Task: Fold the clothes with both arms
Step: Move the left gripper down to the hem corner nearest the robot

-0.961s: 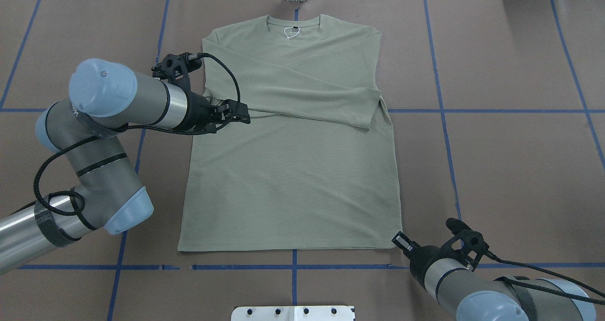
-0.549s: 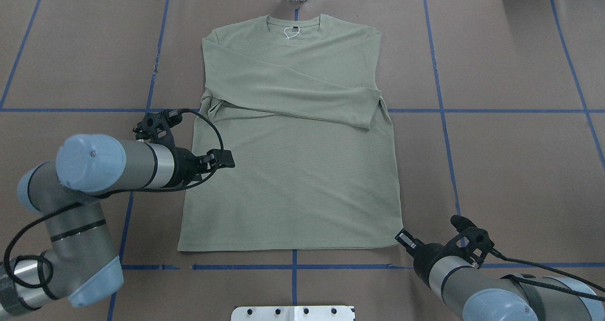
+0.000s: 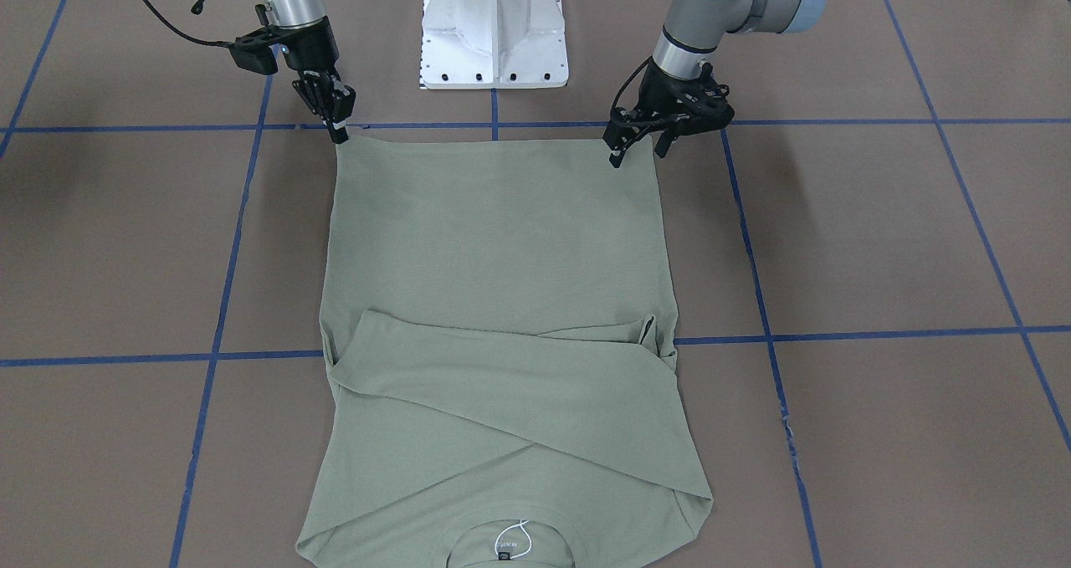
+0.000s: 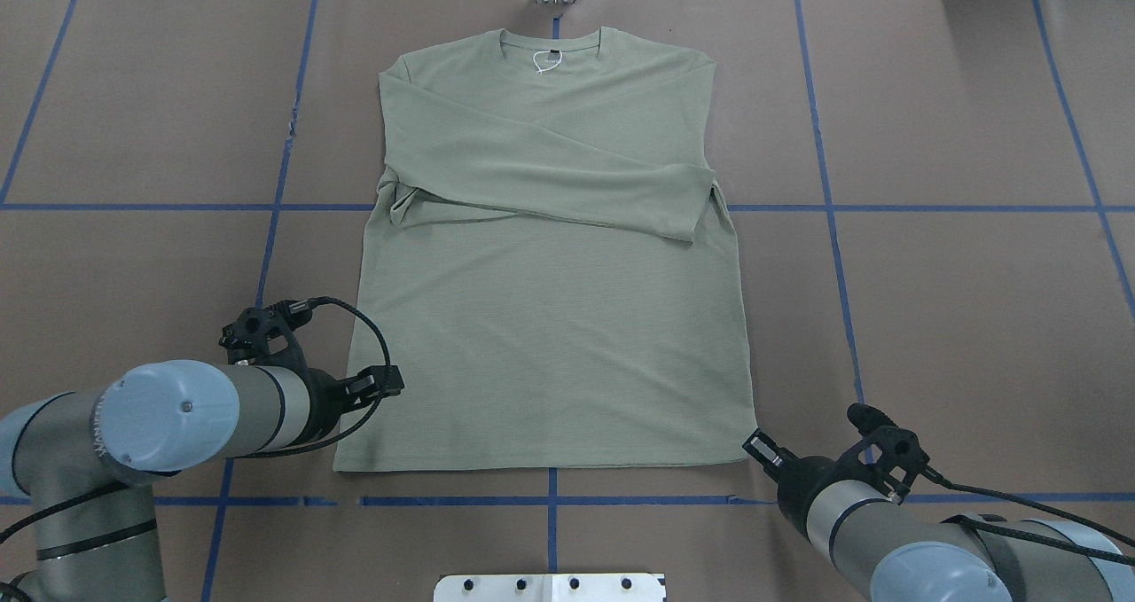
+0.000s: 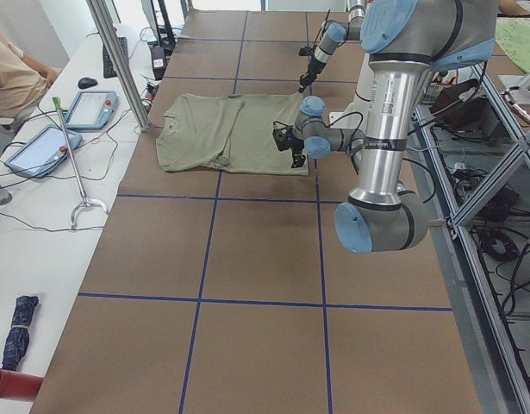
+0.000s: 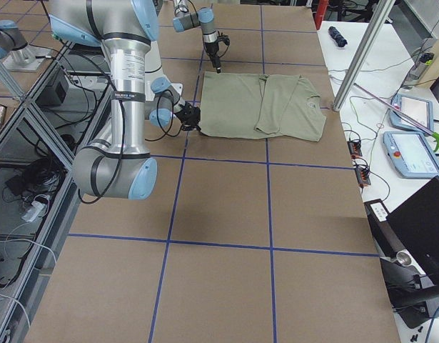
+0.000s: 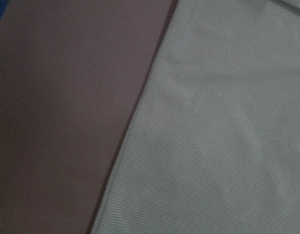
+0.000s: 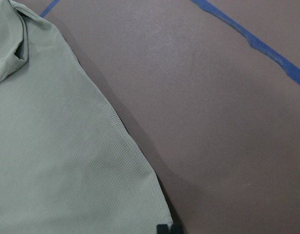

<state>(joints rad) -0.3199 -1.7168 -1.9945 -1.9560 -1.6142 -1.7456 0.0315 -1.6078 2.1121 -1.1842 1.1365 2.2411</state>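
While left pincer hangs spread and right pincer is shut, sage-green shirt flat, sleeves crossed

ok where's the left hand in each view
front-facing: left hand top, right of centre
overhead: hand lower left
exterior left: hand upper centre, near arm
exterior right: hand top centre, far arm
left wrist: not in it
right wrist: not in it
landmark: shirt hem corner

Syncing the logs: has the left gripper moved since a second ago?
Yes. The left gripper went from the crosswise blue tape line back toward the robot, nearing the shirt hem.
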